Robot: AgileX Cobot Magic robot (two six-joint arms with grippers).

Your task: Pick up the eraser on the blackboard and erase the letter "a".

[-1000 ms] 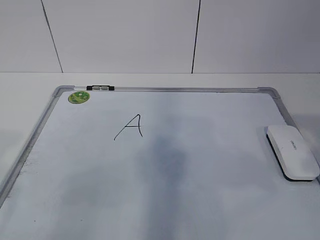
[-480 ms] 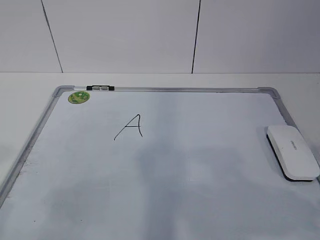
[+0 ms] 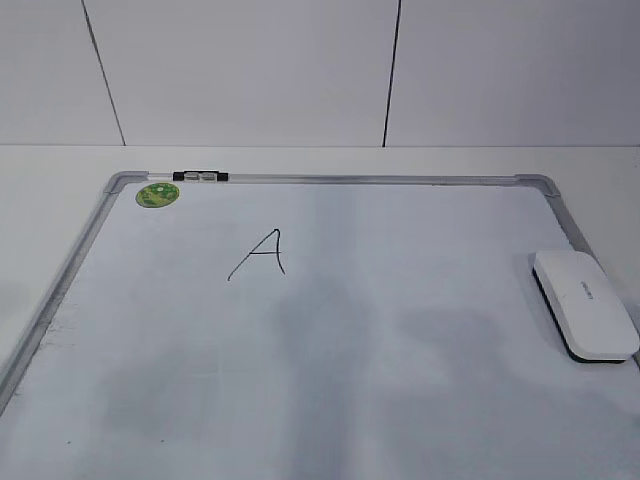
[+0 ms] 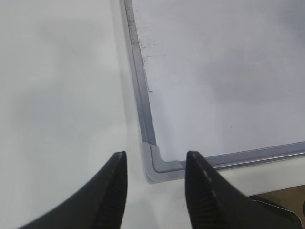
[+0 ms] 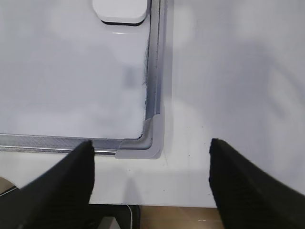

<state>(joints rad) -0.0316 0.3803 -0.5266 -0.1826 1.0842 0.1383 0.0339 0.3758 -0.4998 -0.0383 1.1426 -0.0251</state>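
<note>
Blackboard point(image 3: 330, 340) flat on white table point(image 3: 60, 170), filling most of exterior view; near edge cut off by frame bottom. Eraser point(image 3: 584, 303) resting on board at 3 o'clock, hard against right frame rail, nothing on or around it. Angular capital "A" point(image 3: 260, 254) at 11 o'clock of board centre; no lowercase "a" discernible. Green sticker point(image 3: 158, 194) in far-left corner, small black-and-clear clip point(image 3: 200, 176) on top rail beside it. Soft grey shadows across the board's near half.

Left gripper point(image 4: 155, 183) over board's near-left corner, jaws apart, empty. Right gripper point(image 5: 151, 174) over near-right corner, jaws wide apart, empty; eraser cropped at 12 o'clock there. Neither arm in the exterior view.
</note>
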